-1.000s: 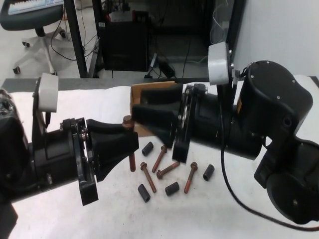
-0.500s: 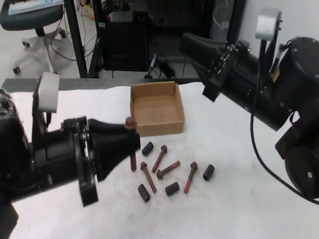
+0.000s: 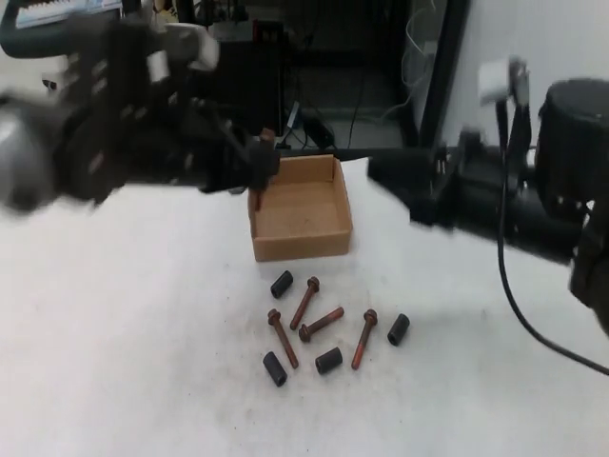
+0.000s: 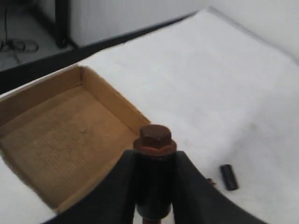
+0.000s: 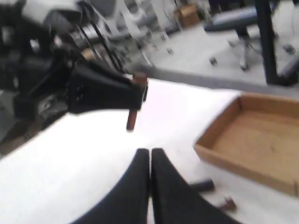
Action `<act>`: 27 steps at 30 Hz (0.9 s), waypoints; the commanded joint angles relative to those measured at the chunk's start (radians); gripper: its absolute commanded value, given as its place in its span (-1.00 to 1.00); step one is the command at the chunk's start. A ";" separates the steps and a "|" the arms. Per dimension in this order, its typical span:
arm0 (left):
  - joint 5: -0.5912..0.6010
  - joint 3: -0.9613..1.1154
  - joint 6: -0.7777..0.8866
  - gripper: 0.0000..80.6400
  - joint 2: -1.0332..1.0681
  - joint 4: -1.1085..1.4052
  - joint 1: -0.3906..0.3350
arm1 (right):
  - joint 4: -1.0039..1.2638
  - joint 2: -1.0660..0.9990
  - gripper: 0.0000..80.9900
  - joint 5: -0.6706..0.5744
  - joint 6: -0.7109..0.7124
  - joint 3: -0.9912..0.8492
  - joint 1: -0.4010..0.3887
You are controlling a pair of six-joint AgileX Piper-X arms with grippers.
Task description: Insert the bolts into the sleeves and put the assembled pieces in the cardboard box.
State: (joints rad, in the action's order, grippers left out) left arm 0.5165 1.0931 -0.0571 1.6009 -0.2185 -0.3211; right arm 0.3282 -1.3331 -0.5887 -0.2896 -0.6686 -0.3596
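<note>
The left gripper [image 3: 264, 164] gripped a bolt [image 3: 267, 141] upright over the far left corner of the cardboard box [image 3: 297, 249]. The right gripper [image 3: 379, 171] hung just right of the box. In front of the box, four loose bolts [image 3: 304, 302] and four dark sleeves [image 3: 282, 284] lay scattered on the white bench [image 3: 143, 333].

The high view looks forward and down from behind both arms, far enough back to take in the white bench [image 3: 114, 381], the cardboard box [image 3: 298, 211] and the room beyond. The left wrist view sits close behind the left gripper [image 4: 154, 186] and the bolt [image 4: 154, 140] it clamps, looking down into the box. The right wrist view looks low across the bench past the right gripper [image 5: 150, 161] (fingers pressed together) toward the left gripper. All three share the box.
</note>
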 commanded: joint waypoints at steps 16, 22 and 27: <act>-0.225 0.542 -0.109 -0.99 0.520 -0.144 -0.074 | -0.690 0.152 -0.98 0.254 0.223 0.001 0.044; -0.247 0.551 -0.176 -0.99 0.556 -0.144 -0.083 | -0.690 0.184 -0.98 0.254 0.196 0.001 0.044; -0.247 0.553 -0.178 -0.88 0.556 -0.144 -0.080 | -0.690 0.187 -0.56 0.254 0.193 0.001 0.044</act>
State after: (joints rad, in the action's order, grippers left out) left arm 0.2777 1.6305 -0.2215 2.1708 -0.3739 -0.4029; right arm -0.3585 -1.1571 -0.3366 -0.0933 -0.6624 -0.3189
